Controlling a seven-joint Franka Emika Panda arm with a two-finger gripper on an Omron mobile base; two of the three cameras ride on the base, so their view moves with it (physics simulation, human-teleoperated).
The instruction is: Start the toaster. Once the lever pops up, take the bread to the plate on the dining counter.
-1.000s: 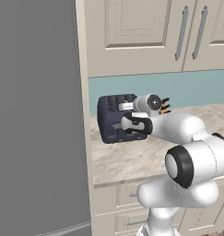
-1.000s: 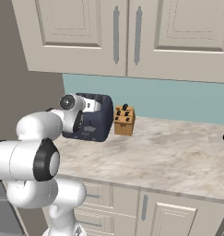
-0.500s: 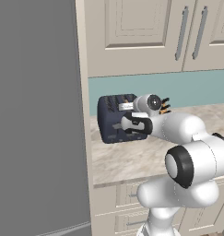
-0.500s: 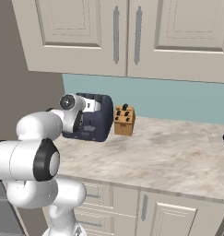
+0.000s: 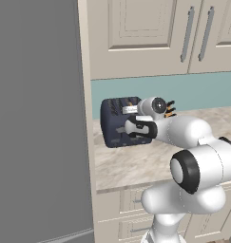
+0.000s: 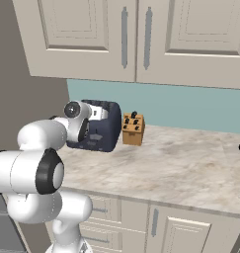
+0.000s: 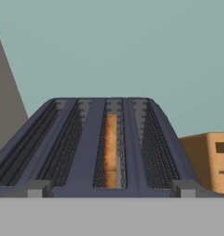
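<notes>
While the jaws stand wide apart at the front of the toaster (image 5: 120, 122), the bread (image 7: 111, 150) lies ahead, its slot running straight away from them.

I find no text, label, brand, number or sign that I can read: the toaster (image 5: 118, 124) carries no lettering, and neither does the knife block (image 6: 133, 129) just beside it, nor the cabinet doors (image 6: 141, 34) above.
</notes>
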